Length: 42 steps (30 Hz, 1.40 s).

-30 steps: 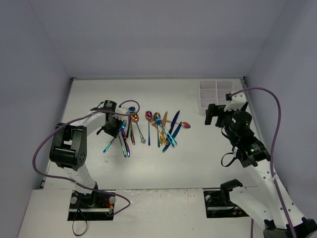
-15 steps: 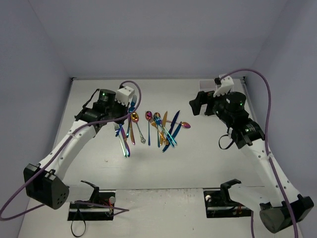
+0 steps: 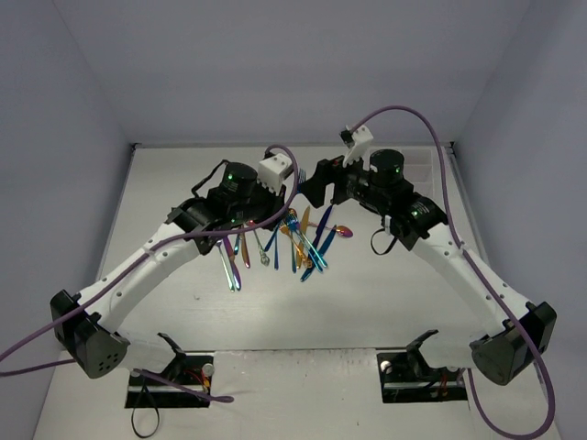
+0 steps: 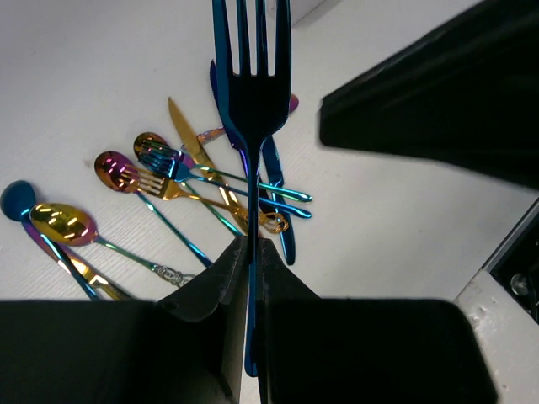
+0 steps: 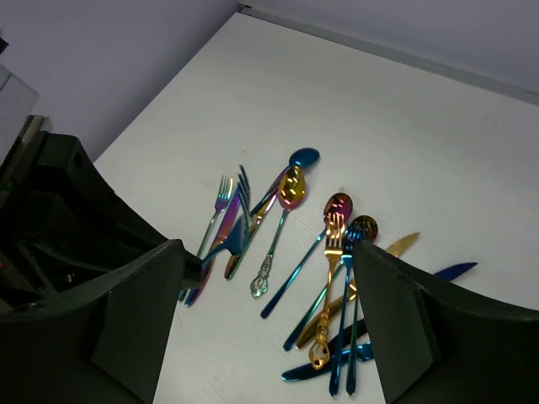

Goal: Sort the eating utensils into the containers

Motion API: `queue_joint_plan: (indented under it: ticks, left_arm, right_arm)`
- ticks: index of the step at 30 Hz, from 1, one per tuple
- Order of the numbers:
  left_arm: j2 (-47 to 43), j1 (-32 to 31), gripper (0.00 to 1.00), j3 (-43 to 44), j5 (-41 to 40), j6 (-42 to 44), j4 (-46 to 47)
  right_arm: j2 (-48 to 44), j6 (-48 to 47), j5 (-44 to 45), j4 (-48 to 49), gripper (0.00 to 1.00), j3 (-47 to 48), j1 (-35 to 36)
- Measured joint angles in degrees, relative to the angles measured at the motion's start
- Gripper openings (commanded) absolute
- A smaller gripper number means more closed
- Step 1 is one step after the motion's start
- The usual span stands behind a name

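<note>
My left gripper (image 3: pixel 286 172) is shut on a dark blue fork (image 4: pixel 251 93), handle between the fingers (image 4: pixel 215 278), tines pointing away, lifted above the table. The fork also shows in the right wrist view (image 5: pixel 239 220). My right gripper (image 3: pixel 319 186) is open and empty, close to the right of the fork; its fingers (image 5: pixel 139 316) frame the pile. The other utensils (image 3: pixel 293 236) lie scattered on the table: a gold spoon (image 5: pixel 291 187), a pink spoon (image 5: pixel 338 204), a gold fork (image 5: pixel 332 252), blue knives and more. The white tray (image 3: pixel 431 163) is mostly hidden behind the right arm.
Grey walls close the table at the back and both sides. The right gripper's black finger (image 4: pixel 438 101) fills the upper right of the left wrist view, close to the fork. Purple cables (image 3: pixel 413 115) arch over both arms.
The left gripper has lifted the blue fork off the pile and carried it right and farther back. The right gripper has swung left from the tray to beside the fork.
</note>
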Motion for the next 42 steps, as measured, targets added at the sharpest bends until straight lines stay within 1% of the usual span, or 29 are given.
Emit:
queue_joint_plan:
  ticks: [5,9,13,20,23,24,25,26,27,28,30,33,36,40,42]
  left_arm:
    - [1.5,-1.5,0.0,2.0,-0.5,-1.3,0.6]
    - [2.3,-2.3,0.0,2.1,-1.3,-1.5,0.5]
    - [2.6,-2.8,0.0,2.2,-2.0,-1.4,0.5]
    - [3.0,-3.5,0.0,3.1,-2.8,-1.0,0.4]
    - [3.4,-3.6,0.0,3.4,-3.0,-0.9,0.3]
    - [3.6,-3.6,0.06,3.4,-3.1,-0.9,0.3]
    - [3.8,-3.6,0.17,3.4,-3.2,-0.9,0.3]
    - [3.9,-3.6,0.33,3.4,-3.4,-0.9,0.2]
    - [4.0,-3.6,0.51,3.4,-3.9,-0.9,0.0]
    - [4.0,-3.7,0.61,3.4,-4.4,-1.0,-0.1]
    - [4.1,-3.8,0.74,3.4,-5.9,-1.2,-0.8]
    - [4.1,-3.8,0.9,3.3,-9.4,-1.7,-1.7]
    - [3.9,-3.8,0.97,2.3,-14.6,-2.7,-1.9]
    - [2.3,-3.2,0.97,-2.6,-22.2,-4.2,-2.6]
    - [1.2,-2.0,0.97,-5.6,-24.3,-5.2,-2.7]
  right_arm:
    - [1.7,-0.3,0.5,1.6,0.65,1.1,1.7]
    - [2.6,-0.8,1.7,2.1,0.47,1.2,2.1]
    - [3.2,-1.3,2.8,2.1,0.34,1.2,2.4]
    - [3.9,-2.1,3.3,2.1,0.01,1.2,2.4]
    - [4.0,-2.0,3.5,2.3,0.0,1.2,2.5]
    - [4.0,-2.2,3.7,2.5,0.0,1.2,2.6]
    - [4.0,-2.4,4.0,2.5,0.0,1.1,2.7]
    - [4.0,-2.5,4.4,2.5,0.0,1.0,2.8]
    - [4.0,-2.9,4.9,2.5,0.0,1.0,2.8]
    - [4.0,-3.4,5.6,2.4,0.0,0.9,2.8]
    - [4.0,-4.3,7.1,2.4,0.0,0.8,2.7]
    - [4.0,-6.0,10.1,2.5,0.0,0.8,2.2]
    - [4.0,-7.7,12.2,2.5,0.0,0.8,-0.3]
    - [4.4,-9.3,14.2,2.3,0.0,2.0,-8.5]
    - [5.6,-10.3,15.3,2.5,0.0,3.9,-13.4]
